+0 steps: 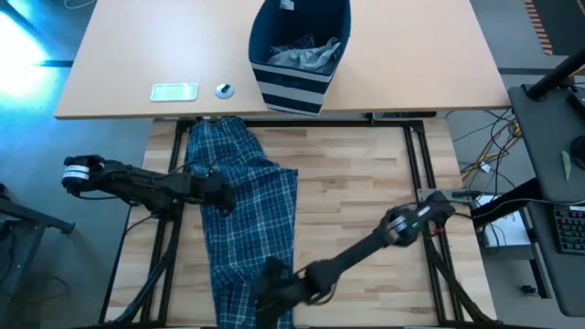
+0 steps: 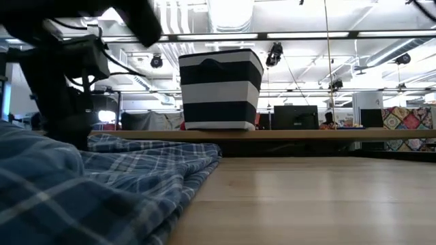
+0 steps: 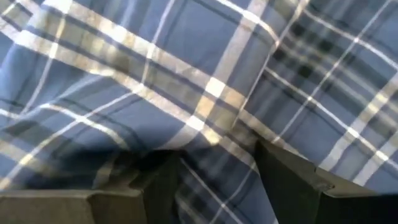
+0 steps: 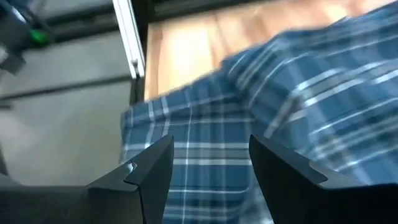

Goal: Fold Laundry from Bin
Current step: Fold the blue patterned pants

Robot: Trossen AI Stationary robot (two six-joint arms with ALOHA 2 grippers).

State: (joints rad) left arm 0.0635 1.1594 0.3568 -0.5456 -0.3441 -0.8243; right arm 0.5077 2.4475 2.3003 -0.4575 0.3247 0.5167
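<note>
Item: plaid trousers, spread lengthwise on the wooden desk, one end hanging over its near edge.

Item: bin, on the farther desk, grey laundry inside.

We record the left claw parted, pressed over the cloth's left side; the right claw parted above the near end. Neither grips cloth.
</note>
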